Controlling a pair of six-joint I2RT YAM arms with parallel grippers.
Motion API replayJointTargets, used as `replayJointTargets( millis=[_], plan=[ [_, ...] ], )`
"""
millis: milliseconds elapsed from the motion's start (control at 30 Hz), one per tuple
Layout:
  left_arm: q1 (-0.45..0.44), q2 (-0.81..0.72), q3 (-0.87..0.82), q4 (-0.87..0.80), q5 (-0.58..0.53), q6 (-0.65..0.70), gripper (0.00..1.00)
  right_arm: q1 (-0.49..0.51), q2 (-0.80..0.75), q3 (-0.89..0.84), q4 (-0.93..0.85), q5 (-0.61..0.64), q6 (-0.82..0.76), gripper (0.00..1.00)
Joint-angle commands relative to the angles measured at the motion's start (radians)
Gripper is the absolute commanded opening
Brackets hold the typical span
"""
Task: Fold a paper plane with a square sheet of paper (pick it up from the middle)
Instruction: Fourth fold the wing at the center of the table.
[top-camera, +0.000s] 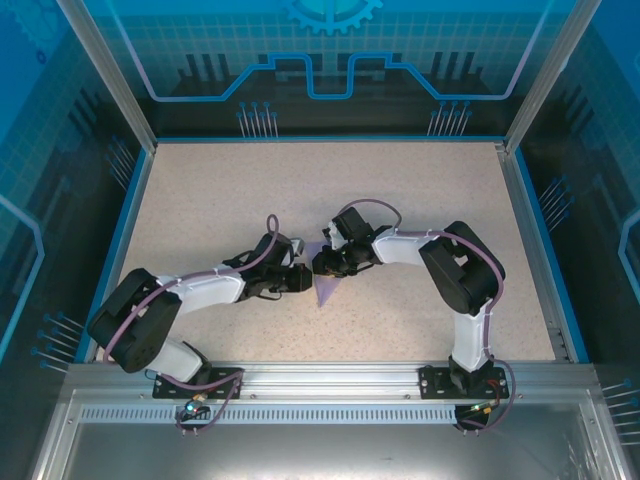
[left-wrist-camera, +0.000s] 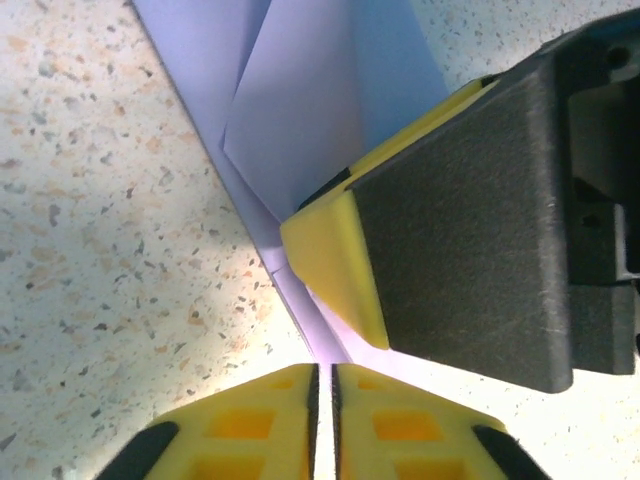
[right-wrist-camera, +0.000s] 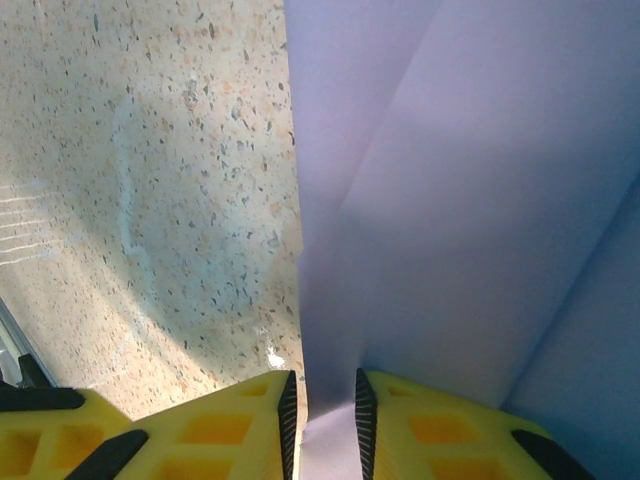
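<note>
The lavender sheet of paper lies folded on the speckled table, its creased layers narrowing to a point toward the near edge. Both grippers meet over it at mid-table. My left gripper comes in from the left. In its wrist view the jaws stand a narrow slit apart, and the paper's folded edge runs into that slit. My right gripper comes in from the right, and one of its yellow fingers rests on the paper. Its own jaws stand slightly apart with a strip of the paper between them.
A speckled beige tabletop extends all round the paper. Blue rails border it at left, right and back. The metal rail carrying both arm bases runs along the near edge.
</note>
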Motion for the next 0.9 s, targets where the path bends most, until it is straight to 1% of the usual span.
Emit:
replayJointTargets(
  millis=[0,267,400,600,700,867],
  plan=[
    [0.004,-0.016,-0.032,0.025,0.019,-0.031,0.2,0.014,0.013,-0.016,0.011,-0.008,0.016,0.26],
    [0.0,0.012,-0.064,0.12,0.066,-0.064,0.27,0.011,0.006,-0.028,0.005,-0.005,0.029,0.28],
    [-0.01,0.014,-0.071,0.156,0.064,-0.074,0.27,0.011,0.004,-0.03,0.005,-0.005,0.033,0.27],
    [-0.041,0.056,-0.045,0.153,0.042,-0.068,0.29,0.01,0.001,-0.03,-0.008,0.002,0.03,0.24],
    [-0.055,0.062,-0.03,0.145,0.021,-0.059,0.26,0.01,0.003,-0.032,-0.007,0.002,0.03,0.23],
    [-0.064,0.096,-0.002,0.118,-0.002,-0.047,0.26,0.01,0.003,-0.031,-0.011,-0.001,0.025,0.22]
  ],
)
